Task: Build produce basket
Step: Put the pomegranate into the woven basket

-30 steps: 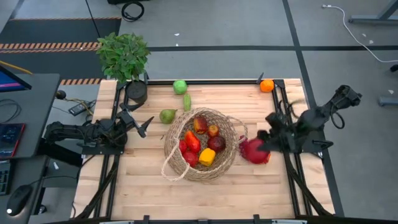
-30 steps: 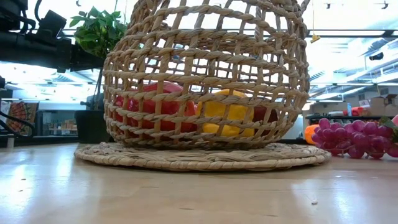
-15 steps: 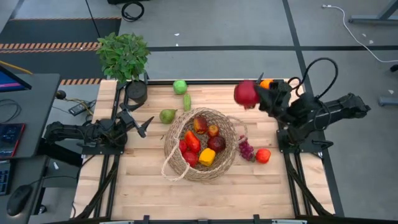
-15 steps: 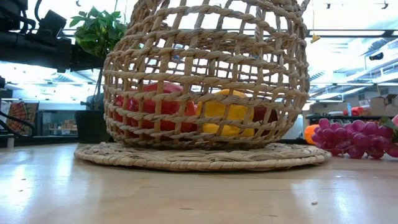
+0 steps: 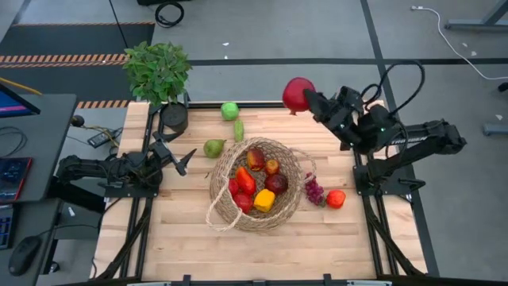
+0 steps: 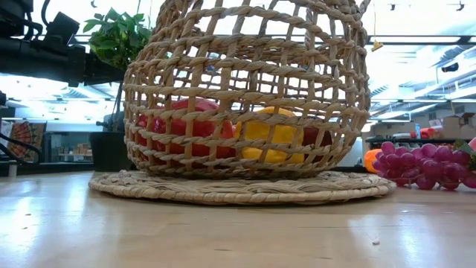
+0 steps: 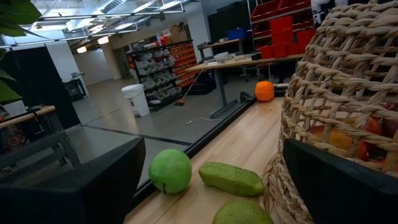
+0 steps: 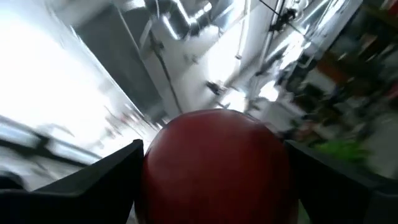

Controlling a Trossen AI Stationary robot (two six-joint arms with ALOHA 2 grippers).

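Left pincer point(image 5: 184, 161): waits low over the tabletop point(image 5: 182, 238) on the left side, well apart from the basket, its fingers spread and holding nothing; the left wrist view looks past them to fruit not yet collected.
Loose greens: a green pear point(image 5: 213, 148) lies just beside the basket's left rim, with a small green vegetable point(image 5: 238, 130) and a round green fruit point(image 5: 229, 110) nearer the far edge, apparently laid out for later picks.
Basket point(image 5: 226, 208): sits mid-tabletop, already carrying red, orange and yellow pieces, so the job looks partly done.
Red fruit point(image 5: 298, 94): a large round piece, held high above the far edge of the tabletop, beyond the basket, probably in transit towards it.
Right pincer point(image 5: 305, 98): reaches in from the right, closed on the red fruit, fingers pressed against both its flanks in the right wrist view.
Grapes point(image 5: 314, 191): a purple bunch lies at the basket's right side, a small red-orange fruit point(image 5: 336, 199) just beside it.
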